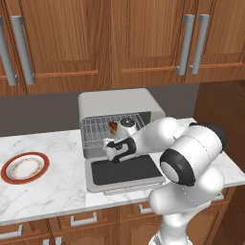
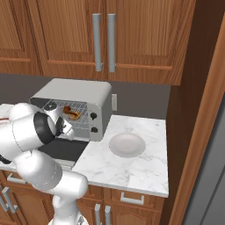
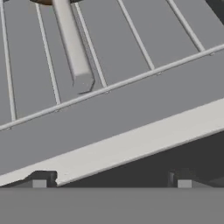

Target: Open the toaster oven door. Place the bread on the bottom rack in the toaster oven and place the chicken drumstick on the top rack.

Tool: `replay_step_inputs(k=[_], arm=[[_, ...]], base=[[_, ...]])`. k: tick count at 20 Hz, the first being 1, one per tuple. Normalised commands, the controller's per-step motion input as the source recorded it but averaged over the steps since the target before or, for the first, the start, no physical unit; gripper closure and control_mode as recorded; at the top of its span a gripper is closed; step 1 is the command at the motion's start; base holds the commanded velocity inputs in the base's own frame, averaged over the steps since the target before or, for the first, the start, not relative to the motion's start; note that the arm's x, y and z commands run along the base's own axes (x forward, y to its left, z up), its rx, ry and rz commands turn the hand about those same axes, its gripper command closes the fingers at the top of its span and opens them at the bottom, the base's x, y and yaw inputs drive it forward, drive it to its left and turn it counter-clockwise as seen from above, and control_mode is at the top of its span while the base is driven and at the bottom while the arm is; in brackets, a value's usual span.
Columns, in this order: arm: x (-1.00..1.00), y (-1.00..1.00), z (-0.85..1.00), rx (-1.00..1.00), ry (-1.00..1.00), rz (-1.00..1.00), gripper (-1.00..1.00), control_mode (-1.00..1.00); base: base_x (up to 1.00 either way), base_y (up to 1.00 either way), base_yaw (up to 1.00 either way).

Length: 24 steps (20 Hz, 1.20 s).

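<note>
Hand (image 1: 111, 149) is seen with its fingers spread apart and empty, at the mouth of the toaster oven (image 1: 119, 103), above the lowered toaster oven door (image 1: 125, 171). Chicken drumstick (image 2: 71, 114), orange-brown, lies on a wire rack inside; which rack cannot be told. Bread is not made out.

The grey oven (image 1: 119, 103) stood on the table with its door (image 1: 123, 171) folded down flat. The orange-brown drumstick (image 2: 71, 113) lay on the top rack (image 2: 78, 106).

Light-grey toaster oven (image 1: 119, 101), red-rimmed plate (image 1: 25, 167), white marble counter (image 1: 48, 191)
</note>
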Motion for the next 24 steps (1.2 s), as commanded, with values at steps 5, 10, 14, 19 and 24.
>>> replay_step_inputs(k=[5,10,14,19,24], arm=[[0.37,0.0,0.0,0.03,0.0,-0.07,-1.0,-1.0],[0.35,0.0,0.0,0.01,0.0,-0.07,-1.0,-1.0],[0.38,0.0,0.0,0.01,0.0,-0.08,-1.0,-1.0],[0.16,0.0,0.14,0.02,0.0,-0.08,-1.0,-1.0],[-0.74,0.0,0.59,0.08,0.0,-0.02,-1.0,-1.0]], base=[[0.0,0.0,0.0],[0.0,0.0,0.0],[0.0,0.0,0.0],[0.0,0.0,0.0],[0.0,0.0,0.0]])
